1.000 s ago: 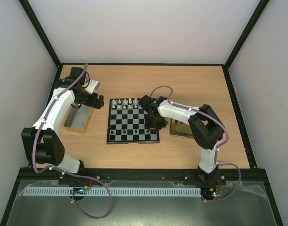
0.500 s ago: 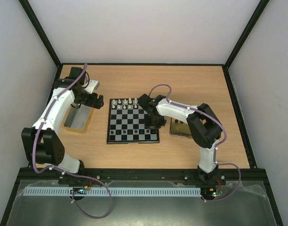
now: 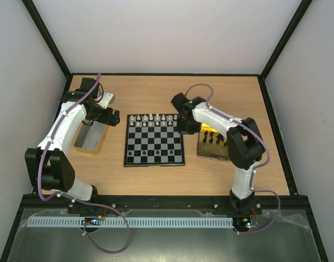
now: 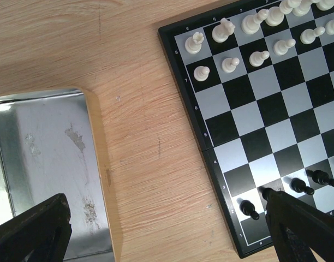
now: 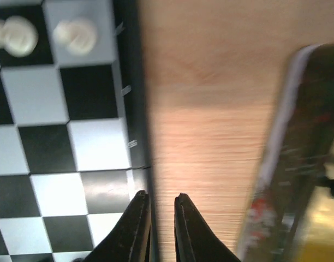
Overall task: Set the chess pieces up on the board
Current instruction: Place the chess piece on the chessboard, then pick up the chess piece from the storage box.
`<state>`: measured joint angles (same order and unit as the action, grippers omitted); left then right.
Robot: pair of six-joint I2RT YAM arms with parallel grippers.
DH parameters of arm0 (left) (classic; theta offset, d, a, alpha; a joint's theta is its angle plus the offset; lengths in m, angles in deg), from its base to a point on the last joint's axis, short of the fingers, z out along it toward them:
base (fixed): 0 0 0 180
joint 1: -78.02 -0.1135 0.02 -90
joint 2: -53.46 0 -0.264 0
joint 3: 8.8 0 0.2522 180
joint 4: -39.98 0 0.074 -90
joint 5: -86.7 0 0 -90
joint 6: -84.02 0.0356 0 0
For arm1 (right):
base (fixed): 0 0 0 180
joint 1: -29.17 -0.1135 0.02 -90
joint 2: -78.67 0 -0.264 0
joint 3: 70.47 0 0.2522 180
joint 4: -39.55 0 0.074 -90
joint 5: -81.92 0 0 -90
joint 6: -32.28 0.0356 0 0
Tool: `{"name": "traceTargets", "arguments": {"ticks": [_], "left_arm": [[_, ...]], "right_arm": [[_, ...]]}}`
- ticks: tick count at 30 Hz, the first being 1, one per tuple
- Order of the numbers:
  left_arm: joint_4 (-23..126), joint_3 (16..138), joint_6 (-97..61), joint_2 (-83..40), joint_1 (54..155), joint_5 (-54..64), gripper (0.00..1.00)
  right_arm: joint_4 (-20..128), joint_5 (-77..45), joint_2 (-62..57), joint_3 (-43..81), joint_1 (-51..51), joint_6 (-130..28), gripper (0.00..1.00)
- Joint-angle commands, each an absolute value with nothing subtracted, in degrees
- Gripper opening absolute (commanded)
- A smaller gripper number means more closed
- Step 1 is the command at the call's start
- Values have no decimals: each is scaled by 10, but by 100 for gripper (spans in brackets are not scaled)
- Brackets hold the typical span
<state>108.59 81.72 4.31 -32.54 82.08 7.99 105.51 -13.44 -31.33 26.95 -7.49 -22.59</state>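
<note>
The board [image 3: 154, 143] lies mid-table. White chess pieces [image 3: 150, 120] fill its two far rows, seen close in the left wrist view [image 4: 230, 64]. Black pawns [image 4: 249, 208] stand on the second row from its near edge. More black pieces [image 3: 213, 137] lie on the gold tray [image 3: 206, 153]. My right gripper [image 3: 187, 126] hangs over the board's right rim [image 5: 131, 109]. Its jaws [image 5: 160, 197] are almost shut, a thin slit with nothing in it. My left gripper [image 4: 167, 240] is wide open and empty over bare wood between the silver tray [image 4: 41, 164] and the board.
The silver tray [image 3: 90, 136] sits left of the board under the left arm. The gold tray's edge [image 5: 292, 164] shows blurred at the right of the right wrist view. Black frame rails [image 3: 270, 120] border the table.
My right gripper has swung from over the board's right-middle squares back and right to the board's right rim, its jaws narrowing. The left arm has stayed still.
</note>
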Motion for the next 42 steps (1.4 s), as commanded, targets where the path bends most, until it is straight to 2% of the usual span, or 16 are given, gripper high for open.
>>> {"name": "traceTargets", "arguments": {"ticks": [1, 5, 12, 26, 42], "left_arm": [[1102, 831, 47, -327, 817, 73, 97], [1103, 839, 48, -337, 818, 74, 97], [1101, 851, 47, -356, 825, 73, 97], [1098, 857, 45, -372, 840, 66, 97], [1104, 857, 44, -369, 847, 57, 97]], "right_arm": [[1099, -100, -248, 276, -10, -238, 12], [1092, -112, -213, 242, 55, -239, 12], [1075, -99, -179, 171, 93, -236, 18], [1057, -90, -90, 62, 186, -216, 17], [1008, -119, -101, 18, 241, -216, 17]]}}
